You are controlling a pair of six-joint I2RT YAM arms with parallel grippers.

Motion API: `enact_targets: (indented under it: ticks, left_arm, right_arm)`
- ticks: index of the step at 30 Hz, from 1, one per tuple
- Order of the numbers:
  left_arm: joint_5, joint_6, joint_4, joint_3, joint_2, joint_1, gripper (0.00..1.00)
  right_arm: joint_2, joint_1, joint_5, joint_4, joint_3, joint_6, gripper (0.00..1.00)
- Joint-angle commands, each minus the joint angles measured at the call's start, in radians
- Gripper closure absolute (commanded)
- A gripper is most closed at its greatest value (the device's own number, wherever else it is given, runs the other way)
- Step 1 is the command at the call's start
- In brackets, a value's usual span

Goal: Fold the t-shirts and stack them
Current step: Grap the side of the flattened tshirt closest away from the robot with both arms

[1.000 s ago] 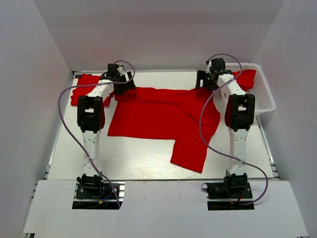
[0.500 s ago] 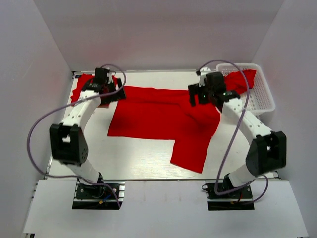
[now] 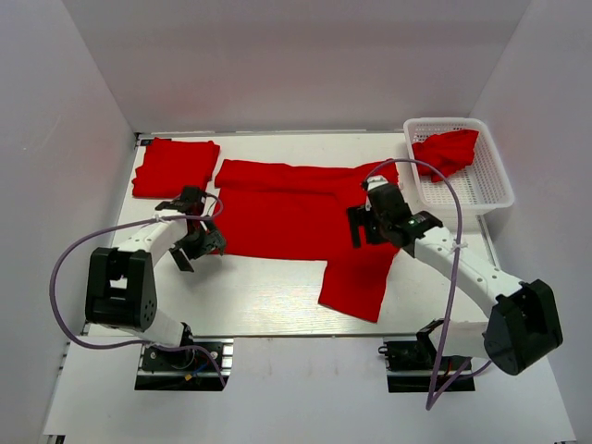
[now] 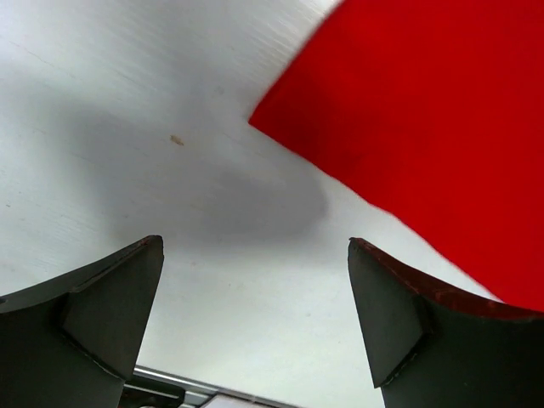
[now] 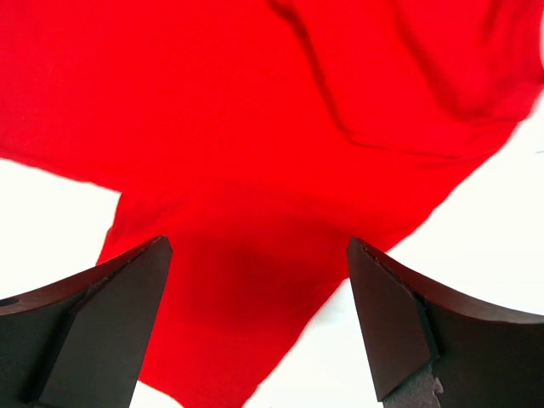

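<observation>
At far right of the tabletop (image 3: 259, 296), white mesh basket (image 3: 474, 189) holds one crumpled shirt (image 3: 446, 150), bunched against its far end, part draped toward the left rim. Rest of the basket floor bare mesh. Spread shirt (image 3: 287, 222) lies flat mid-tabletop, one flap reaching toward the near edge at right. Folded shirt (image 3: 174, 166) sits at far left, just beside the spread one, not touching as far as can be told. Left tool (image 3: 197, 247) released, jaws wide, nothing between them; wrist view puts it over bare tabletop with the spread shirt's near-left corner (image 4: 442, 136) just ahead. Right tool (image 3: 363, 222) also released and empty, hanging over the spread shirt's right part, red cloth (image 5: 255, 170) filling its view. Since a second ago: both arms have drawn back from the shirt's far edge toward the near side, elbows swung outward and low. Folded shirt and basket contents, then partly hidden by the arms, now fully in sight. Spread shirt's outline unchanged.
</observation>
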Motion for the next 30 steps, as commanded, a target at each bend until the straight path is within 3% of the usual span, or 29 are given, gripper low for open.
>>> enact_targets:
  ticks: [1,19,23,26,30]
  left_arm:
    - [-0.061,-0.084,0.026,0.017,0.019,0.008,0.00]
    - [-0.058,-0.132,0.187,0.043,0.106,0.027,0.00]
    - [-0.049,-0.132,0.197,0.052,0.158,0.027,0.25]
    - [-0.049,-0.132,0.211,0.039,0.168,0.027,0.37]
    - [-0.049,-0.132,0.220,0.006,0.168,0.027,0.67]
  right_arm:
    - [0.015,0.050,0.029,-0.027,-0.047,0.077,0.10]
    - [0.018,0.101,0.081,-0.054,-0.034,0.118,0.10]
    - [0.015,0.102,0.099,-0.054,-0.032,0.129,0.10]
    - [0.012,0.102,0.113,-0.070,-0.032,0.133,0.10]
    - [0.012,0.104,0.116,-0.082,-0.029,0.133,0.10]
